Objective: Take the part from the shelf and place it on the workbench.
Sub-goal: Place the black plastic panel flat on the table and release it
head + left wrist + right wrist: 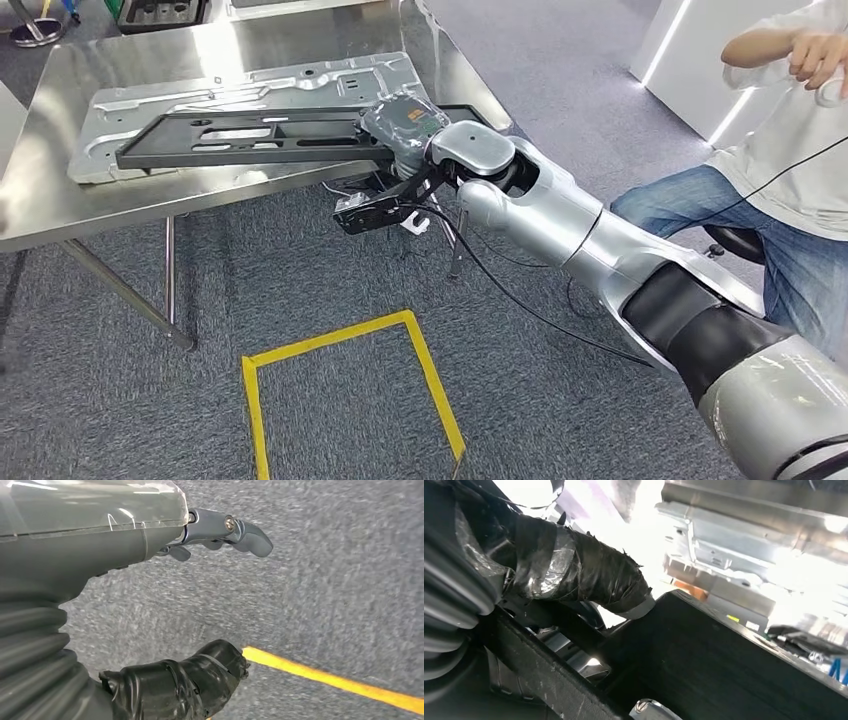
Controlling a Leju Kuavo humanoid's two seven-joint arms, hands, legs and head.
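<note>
The right hand (405,125) grips one end of a long black part (240,137), which lies over a silver panel (250,85) near the worktop's (60,200) front edge. The left hand (165,555) hangs above grey carpet, fingers apart, holding nothing.

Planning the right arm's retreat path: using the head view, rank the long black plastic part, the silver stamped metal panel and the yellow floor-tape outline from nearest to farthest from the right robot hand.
1. Long black plastic part: gripped by the right robot hand at its end.
2. Silver stamped metal panel: on the steel workbench, under the part, just beyond the hand.
3. Yellow floor-tape outline: on the carpet, well below the workbench.
</note>
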